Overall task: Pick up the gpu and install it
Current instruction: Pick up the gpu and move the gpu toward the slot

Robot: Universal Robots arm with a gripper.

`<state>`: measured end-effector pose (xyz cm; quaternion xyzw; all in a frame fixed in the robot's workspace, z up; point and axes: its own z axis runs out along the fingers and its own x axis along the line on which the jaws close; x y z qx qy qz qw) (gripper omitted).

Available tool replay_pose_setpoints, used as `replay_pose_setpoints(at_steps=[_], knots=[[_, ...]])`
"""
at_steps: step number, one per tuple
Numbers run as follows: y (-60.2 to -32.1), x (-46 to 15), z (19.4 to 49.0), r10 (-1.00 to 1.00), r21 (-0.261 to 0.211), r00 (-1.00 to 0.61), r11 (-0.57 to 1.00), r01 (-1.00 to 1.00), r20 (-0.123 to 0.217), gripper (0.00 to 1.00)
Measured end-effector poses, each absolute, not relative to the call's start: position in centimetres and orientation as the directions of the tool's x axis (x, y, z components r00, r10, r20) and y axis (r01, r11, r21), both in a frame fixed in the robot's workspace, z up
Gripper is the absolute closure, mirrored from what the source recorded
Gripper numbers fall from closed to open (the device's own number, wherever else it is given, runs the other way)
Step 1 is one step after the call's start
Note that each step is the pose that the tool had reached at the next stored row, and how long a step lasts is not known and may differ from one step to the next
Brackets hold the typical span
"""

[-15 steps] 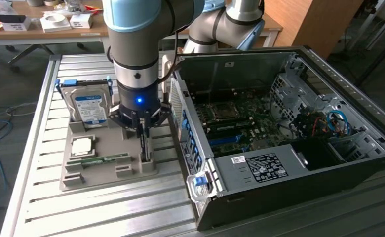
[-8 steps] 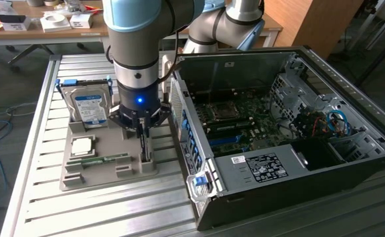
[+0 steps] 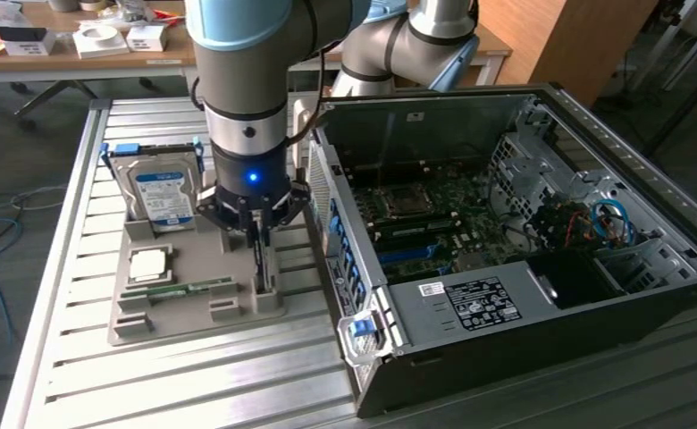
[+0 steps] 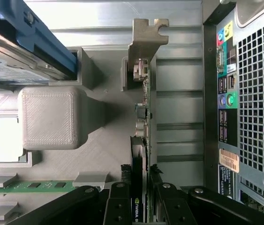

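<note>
The gripper stands straight above the graphics card, and the jaws are drawn in narrow, one against each flat face. As far as I can judge they are clamped on its upper edge. The card sits on its long edge in a slot of the grey holder on the slatted tabletop. It lies between the hard drive and the open computer case, with its long axis parallel to the case's ported rear face. It is not lifted out. In the wrist view the gripper straddles the graphics card, which shows as a thin dark slab seen edge-on. A strip of green board with small parts runs along it to a silver metal bracket at the end farther from the jaws.
</note>
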<state>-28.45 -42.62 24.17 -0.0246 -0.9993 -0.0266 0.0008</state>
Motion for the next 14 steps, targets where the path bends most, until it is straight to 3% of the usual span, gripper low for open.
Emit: replay_pose_setpoints(at_steps=[14], knots=[[-42.6, -28.5, 27.6, 0.045, 0.063, -0.999, 0.997, 0.045, 0.003, 0.74]])
